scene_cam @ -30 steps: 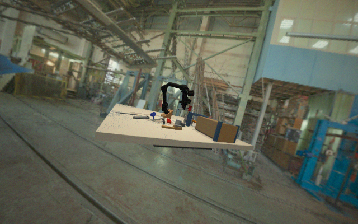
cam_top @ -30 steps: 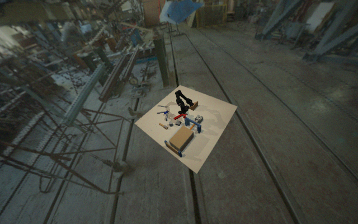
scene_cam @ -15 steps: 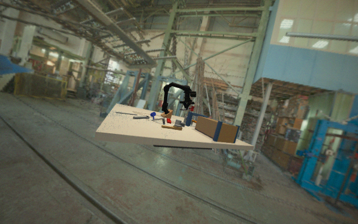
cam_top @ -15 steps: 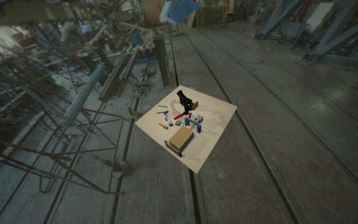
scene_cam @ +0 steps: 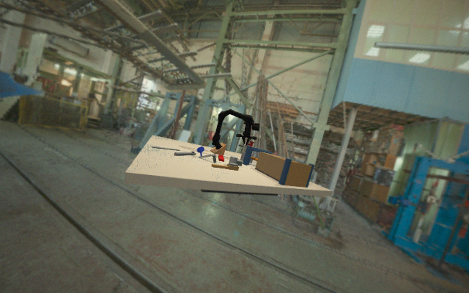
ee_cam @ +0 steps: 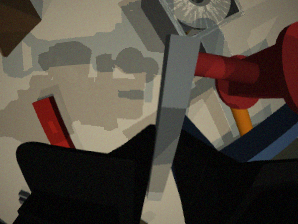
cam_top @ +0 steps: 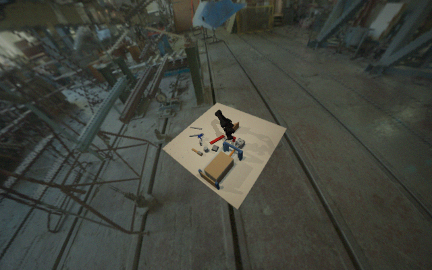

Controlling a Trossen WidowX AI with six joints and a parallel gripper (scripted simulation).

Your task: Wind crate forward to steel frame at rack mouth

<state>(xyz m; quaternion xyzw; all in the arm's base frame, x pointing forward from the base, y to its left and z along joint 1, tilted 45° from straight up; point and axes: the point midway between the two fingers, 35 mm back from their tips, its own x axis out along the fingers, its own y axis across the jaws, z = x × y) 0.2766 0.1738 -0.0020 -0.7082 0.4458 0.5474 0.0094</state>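
Note:
My gripper (cam_top: 230,138) (scene_cam: 248,140) (ee_cam: 162,131) is shut on the flat grey bar of the winch handle (ee_cam: 177,75). The handle's red grip (ee_cam: 230,67) (scene_cam: 250,144) sticks out to the right of the bar in the wrist view. The handle is above the bench, with its upper end near the winch (ee_cam: 202,19) (cam_top: 239,142) in the wrist view; its square key cannot be made out. The tan crate (cam_top: 219,165) (scene_cam: 271,165) sits flat behind the blue steel frame (cam_top: 233,146), with a gap between. An orange rod (cam_top: 232,152) (ee_cam: 241,121) shows in it. The clear panels cannot be made out.
A red bar (cam_top: 217,140) (ee_cam: 54,122) lies beside the gripper. A brown wooden block (cam_top: 235,126) (ee_cam: 17,22) stands near the arm. A grey block (cam_top: 214,148), a grey cylinder (cam_top: 206,149), a wooden-handled brush (cam_top: 197,152) and a blue-headed tool (scene_cam: 200,150) lie on the bench.

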